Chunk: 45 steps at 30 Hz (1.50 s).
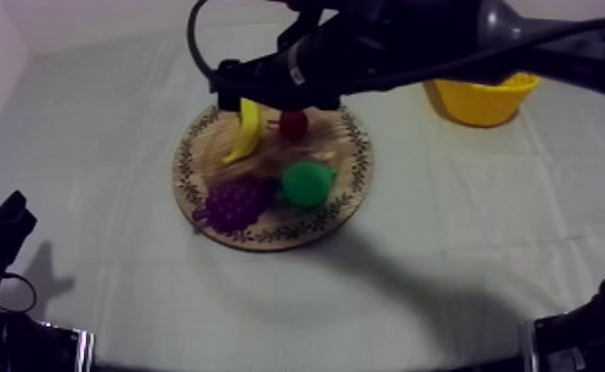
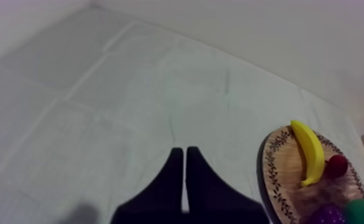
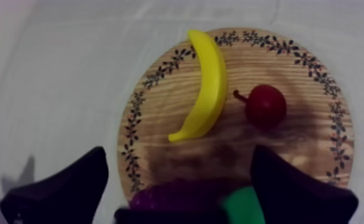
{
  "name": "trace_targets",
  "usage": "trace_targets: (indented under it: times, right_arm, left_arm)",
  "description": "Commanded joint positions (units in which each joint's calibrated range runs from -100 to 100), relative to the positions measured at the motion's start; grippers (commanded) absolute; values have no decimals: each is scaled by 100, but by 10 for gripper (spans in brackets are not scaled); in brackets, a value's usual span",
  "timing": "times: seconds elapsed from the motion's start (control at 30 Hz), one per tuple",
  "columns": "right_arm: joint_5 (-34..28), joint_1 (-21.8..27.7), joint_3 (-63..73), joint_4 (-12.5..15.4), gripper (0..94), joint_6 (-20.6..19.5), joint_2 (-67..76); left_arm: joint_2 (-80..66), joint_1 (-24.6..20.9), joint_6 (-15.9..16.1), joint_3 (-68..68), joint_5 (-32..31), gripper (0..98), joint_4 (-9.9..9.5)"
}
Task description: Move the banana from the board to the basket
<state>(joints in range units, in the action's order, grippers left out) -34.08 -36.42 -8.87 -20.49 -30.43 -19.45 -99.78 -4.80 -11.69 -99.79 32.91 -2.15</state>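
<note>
Approach step: the right hand (image 3: 180, 158), fingers apart, hovers over the wooden board (image 3: 160, 137) near the banana (image 3: 209, 83) and likely must next lower astride it; left hand (image 2: 186, 156) idle, fingers together.

A: Where is the right gripper (image 1: 239, 97) seen?

B: It is held over the round wooden board with a patterned rim (image 1: 351, 203), at the far end of the curved yellow toy banana (image 1: 246, 134). The banana is not touched.

A: What else is found near the gripper?

B: A small red fruit (image 1: 293, 124) is seen just beside it. A green toy pear (image 1: 308, 183) and a purple bunch of grapes (image 1: 235, 203) are laid farther from it on the board. The yellow basket (image 1: 479, 102) is set well apart, beyond the arm.
</note>
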Motion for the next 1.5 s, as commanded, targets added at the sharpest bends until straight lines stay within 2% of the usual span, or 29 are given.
trace_targets:
  times: [0.0, 0.27, 0.47, 0.67, 0.83, 1.2, 1.47]
  right_arm:
    - [-75, 38, 435, 24, 680, 28, -489]
    - [-374, 230, 1783, 263, 686, 339, -1746]
    - [-528, 255, 2500, 223, 681, 383, -2499]
    - [-866, 309, 3458, 395, 668, 565, -3182]
    - [-954, 357, 3958, 282, 646, 531, -3623]
    - [-863, 446, 4057, 387, 405, 886, -3879]
    - [-876, 359, 3722, 393, 272, 1098, -3678]
  left_arm:
    - [-5, -1, -1, 1, 0, 1, -3]
    - [-5, -1, 1, 1, 0, 1, -3]
    - [-5, -1, 1, 1, 0, 1, -3]
    - [-5, -1, 0, 1, 0, 1, -3]
    - [-5, -1, 0, 1, 0, 1, -3]
    - [-5, -1, -1, 1, 0, 1, -3]
    - [-5, -1, 2, 1, 0, 1, -3]
